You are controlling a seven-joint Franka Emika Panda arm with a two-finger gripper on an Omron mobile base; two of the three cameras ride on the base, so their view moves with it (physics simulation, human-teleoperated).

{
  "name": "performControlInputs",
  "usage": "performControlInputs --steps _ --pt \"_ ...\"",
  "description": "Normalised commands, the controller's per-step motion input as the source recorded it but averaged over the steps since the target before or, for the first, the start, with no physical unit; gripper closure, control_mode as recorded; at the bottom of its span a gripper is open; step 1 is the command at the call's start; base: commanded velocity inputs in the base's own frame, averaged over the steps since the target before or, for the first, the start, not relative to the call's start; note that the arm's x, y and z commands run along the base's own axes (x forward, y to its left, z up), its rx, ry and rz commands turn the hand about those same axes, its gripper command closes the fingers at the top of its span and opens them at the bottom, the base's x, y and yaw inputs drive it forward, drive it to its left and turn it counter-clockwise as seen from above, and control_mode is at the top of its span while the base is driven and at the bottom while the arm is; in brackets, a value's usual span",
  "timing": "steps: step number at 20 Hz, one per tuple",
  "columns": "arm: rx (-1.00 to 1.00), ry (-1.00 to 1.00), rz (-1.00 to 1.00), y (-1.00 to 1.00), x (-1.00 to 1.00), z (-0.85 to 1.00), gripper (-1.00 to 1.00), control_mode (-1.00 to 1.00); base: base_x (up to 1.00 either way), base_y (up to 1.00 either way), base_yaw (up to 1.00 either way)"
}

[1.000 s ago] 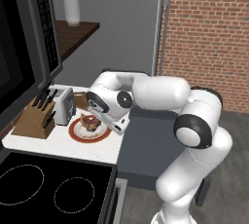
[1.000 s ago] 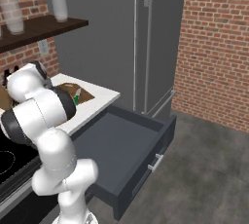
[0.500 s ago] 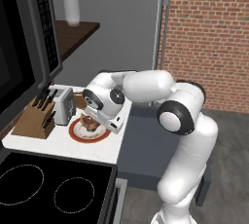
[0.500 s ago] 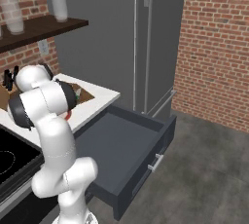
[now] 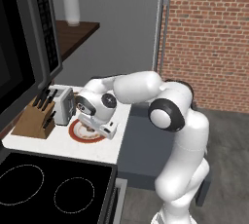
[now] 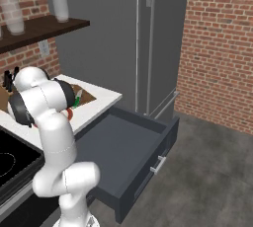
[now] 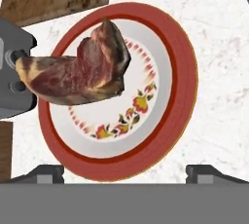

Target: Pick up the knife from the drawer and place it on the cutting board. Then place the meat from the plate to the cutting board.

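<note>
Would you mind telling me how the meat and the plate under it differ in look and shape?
The meat is an irregular reddish-brown lump with pale patches; the plate is a flat, even circle with a red-brown rim and a cream, flower-patterned centre. The meat is smaller, yet overhangs the plate's rim on one side. Both share reddish tones.

No text, label, brand or number can be read; the plate [image 7: 182, 91] carries just a floral pattern

The white arm is seen folded at the elbow, its wrist turned downward. The gripper [image 7: 124, 172] is held open, fingertips [image 7: 46, 172] spread wide.
</note>
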Motion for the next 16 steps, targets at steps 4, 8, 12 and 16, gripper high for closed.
performControlInputs --steps 4,8,12,16 --pt "0.05 0.27 0.0 -0.63 0.44 0.53 -1.0 -1.0 0.0 0.0 0.0" --pt "0.1 0.18 0.0 -0.68 0.23 0.75 -1.0 -1.0 0.0 0.0 0.0" --pt "0.13 0.12 -0.02 -0.67 0.0 1.0 -1.0 -1.0 0.0 0.0 0.0" --pt "0.11 0.21 -0.03 -0.64 0.34 0.77 -1.0 -1.0 0.0 0.0 0.0"
